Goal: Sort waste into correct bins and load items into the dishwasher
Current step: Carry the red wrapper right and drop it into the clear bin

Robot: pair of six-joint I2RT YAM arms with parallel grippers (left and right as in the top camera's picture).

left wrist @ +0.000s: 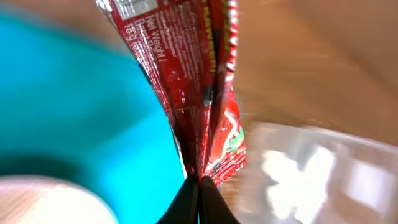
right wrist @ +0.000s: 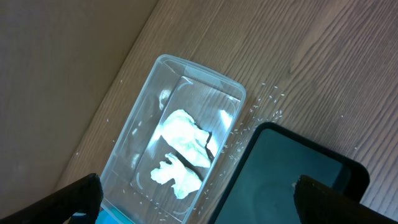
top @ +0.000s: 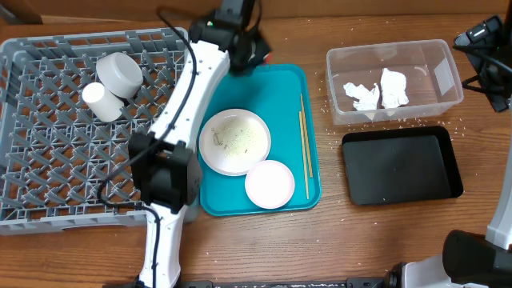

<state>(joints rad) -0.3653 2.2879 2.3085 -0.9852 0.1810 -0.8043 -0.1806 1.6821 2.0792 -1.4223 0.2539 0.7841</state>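
the left gripper (left wrist: 200,196) pinches the red wrapper (left wrist: 199,81) by one edge at a corner of the teal tray (left wrist: 74,112); the right gripper (right wrist: 199,208) hangs wide open to the right of the clear tub (right wrist: 186,67). with so thin a grip, a quick swing could drop it short.

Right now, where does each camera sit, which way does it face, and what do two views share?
Overhead: fixed above the table, facing straight down on grey rack, teal tray, clear tub, black tray; left arm crosses it.
Left wrist: on the left arm, facing along the shut left gripper at the red wrapper it pinches.
Right wrist: above the table's right end, facing down; open right gripper, fingertips at the bottom corners.
Shared: overhead and right wrist both show the clear tub holding napkins, beside the black tray.
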